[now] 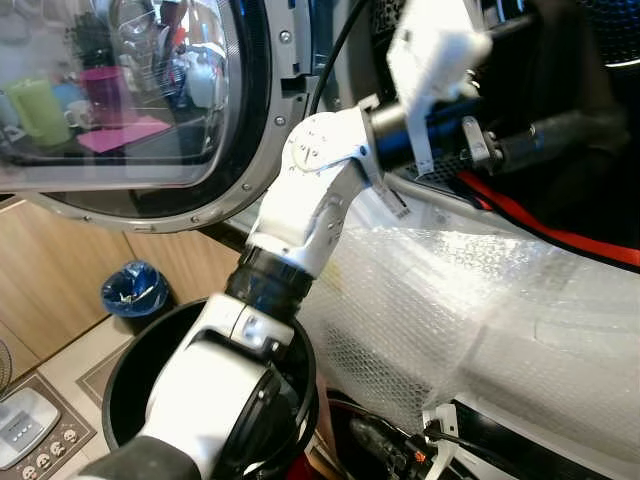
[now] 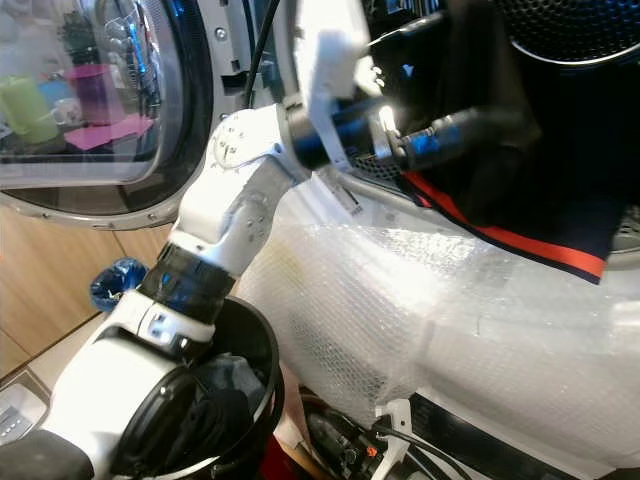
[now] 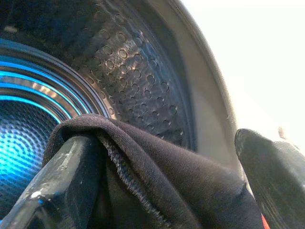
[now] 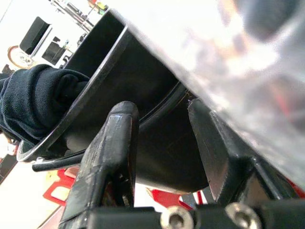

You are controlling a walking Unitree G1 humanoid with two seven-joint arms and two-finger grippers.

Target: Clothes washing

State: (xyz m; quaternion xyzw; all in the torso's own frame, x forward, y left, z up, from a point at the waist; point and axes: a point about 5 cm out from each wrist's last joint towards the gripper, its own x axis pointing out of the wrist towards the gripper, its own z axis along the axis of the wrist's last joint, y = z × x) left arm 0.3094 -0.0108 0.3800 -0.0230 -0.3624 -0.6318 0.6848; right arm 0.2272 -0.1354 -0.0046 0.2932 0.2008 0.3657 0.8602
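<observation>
My left gripper (image 2: 468, 128) reaches into the washing machine's opening, open around a black garment (image 2: 540, 200) with a red stripe. The garment hangs over the lower lip of the opening. In the left wrist view the black cloth (image 3: 157, 181) lies bunched between the fingers, with the perforated steel drum (image 3: 143, 81) behind. A black bucket (image 1: 130, 370) stands under my left arm with dark clothes (image 4: 33, 95) in it. My right gripper (image 4: 162, 124) is low beside the bucket's wall (image 4: 157, 157), its fingers apart.
The round glass door (image 1: 120, 100) is swung open to the left. Bubble wrap (image 1: 450, 300) covers the machine's front below the opening. A blue bag (image 1: 135, 290) sits by the wooden cabinet, and a small panel with buttons (image 1: 25, 430) lies on the floor at lower left.
</observation>
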